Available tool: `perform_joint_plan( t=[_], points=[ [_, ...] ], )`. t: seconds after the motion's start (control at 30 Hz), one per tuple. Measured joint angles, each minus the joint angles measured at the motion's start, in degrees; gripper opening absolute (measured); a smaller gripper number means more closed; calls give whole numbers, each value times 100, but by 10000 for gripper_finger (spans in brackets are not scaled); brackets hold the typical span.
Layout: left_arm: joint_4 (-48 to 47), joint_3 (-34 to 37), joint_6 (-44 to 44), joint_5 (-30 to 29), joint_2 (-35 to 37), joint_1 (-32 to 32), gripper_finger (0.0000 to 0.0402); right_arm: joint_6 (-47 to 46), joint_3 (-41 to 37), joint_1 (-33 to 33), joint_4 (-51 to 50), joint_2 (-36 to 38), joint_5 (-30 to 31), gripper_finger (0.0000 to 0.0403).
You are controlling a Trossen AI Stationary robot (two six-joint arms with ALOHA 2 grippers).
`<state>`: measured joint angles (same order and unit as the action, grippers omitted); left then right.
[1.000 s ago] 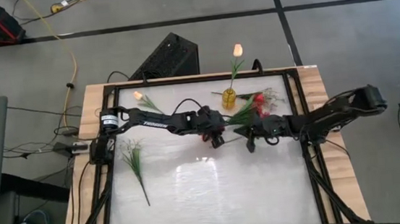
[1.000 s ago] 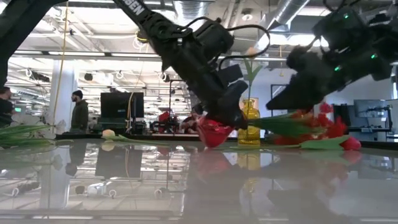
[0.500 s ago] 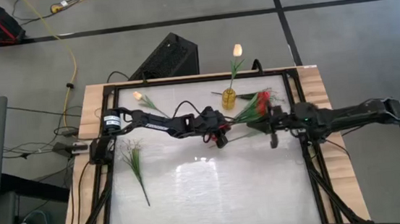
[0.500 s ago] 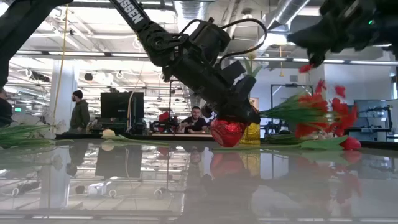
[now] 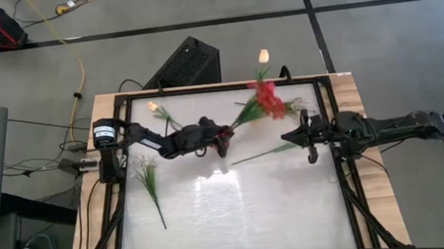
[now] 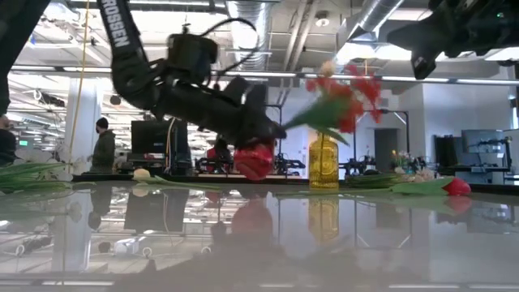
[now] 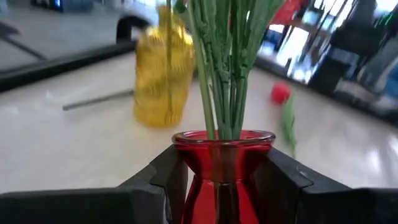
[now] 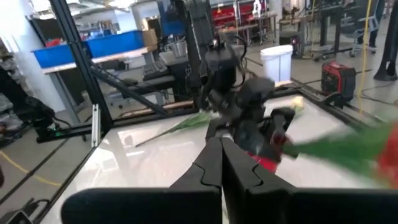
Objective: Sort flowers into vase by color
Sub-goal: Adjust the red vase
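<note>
The left gripper [image 7: 217, 177], clamping the red vase [image 7: 222, 163], now carries the red blossom bunch [image 5: 267, 101] released by the shut, empty right gripper [image 5: 306, 127] — one red still unsorted.

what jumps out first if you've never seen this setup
The left hand grips a red vase tipped on its side mid-table, a bunch of red flowers sticking out toward the far edge. Behind it stands a yellow vase holding one pale tulip. The right hand, shut and empty, waits at the right.
</note>
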<state>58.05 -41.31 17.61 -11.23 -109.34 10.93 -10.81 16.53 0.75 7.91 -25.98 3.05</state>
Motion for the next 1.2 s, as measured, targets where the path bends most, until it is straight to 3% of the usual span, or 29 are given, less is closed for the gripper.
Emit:
perform_joint_plan(
  t=[0.2, 0.33, 0.47, 0.67, 0.9, 1.2],
  points=[
    [1783, 532, 11, -237, 2, -1, 133, -118, 0, 375, 432, -803, 326, 23],
    [2670, 684, -161, -465, -55, -107, 133, -400, 0, 576, 768, -1562, 1659, 23],
    [3128, 638, -512, -467, -55, -283, 133, -419, 2, 589, 1717, -2388, 2367, 23],
    [3161, 293, -1513, -291, -55, -739, 133, 329, 225, 535, 3822, -3783, 2695, 23],
    [3001, 62, -1910, -298, -52, -965, 133, 814, 1293, 268, 3296, -4611, 2706, 23],
    [2364, 84, -1569, 273, -50, -980, 133, 1770, 1847, 369, 2826, -4714, 2614, 23]
  ],
)
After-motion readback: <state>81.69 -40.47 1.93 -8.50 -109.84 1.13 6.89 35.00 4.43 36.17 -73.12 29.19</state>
